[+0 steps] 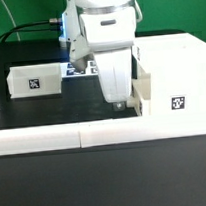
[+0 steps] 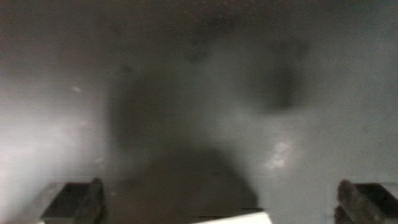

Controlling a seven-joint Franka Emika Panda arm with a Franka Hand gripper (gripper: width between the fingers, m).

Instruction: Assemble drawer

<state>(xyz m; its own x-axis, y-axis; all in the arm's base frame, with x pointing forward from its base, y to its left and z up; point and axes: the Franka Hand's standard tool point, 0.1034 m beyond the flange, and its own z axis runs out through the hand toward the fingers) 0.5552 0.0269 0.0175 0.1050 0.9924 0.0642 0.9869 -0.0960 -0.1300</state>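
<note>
- Nearest the exterior camera, a long low white border wall [image 1: 104,136] runs across the black table [image 1: 108,186], passing in front of the housing.
- A tall white plastic box housing [image 1: 174,70] stands just behind that wall, toward the exterior view's right. A black-and-white square tag [image 1: 177,102] sits low on the face turned to the camera.
- A pale upright part [image 1: 142,93] stands against the housing's side, toward the exterior view's left. It is touching the housing or just beside it. Which piece of the drawer it is cannot be told.
- A white robot arm [image 1: 100,31] reaches down beside the housing, on the exterior view's left of it. Its gripper [image 1: 118,104] hangs low, just beside the pale part. Whether the tips touch the table cannot be told.
- Seen from the wrist, the gripper [image 2: 221,205] is released. Its two dark fingers [image 2: 71,203] sit at opposite edges of the picture, spread wide, with nothing held between them. Beyond them is only a blurred grey surface.
- A shallow white plastic tray [image 1: 49,80] lies flat on the table, well apart from the housing, past the arm toward the exterior view's left. Its side tag [image 1: 34,84] faces the camera.
</note>
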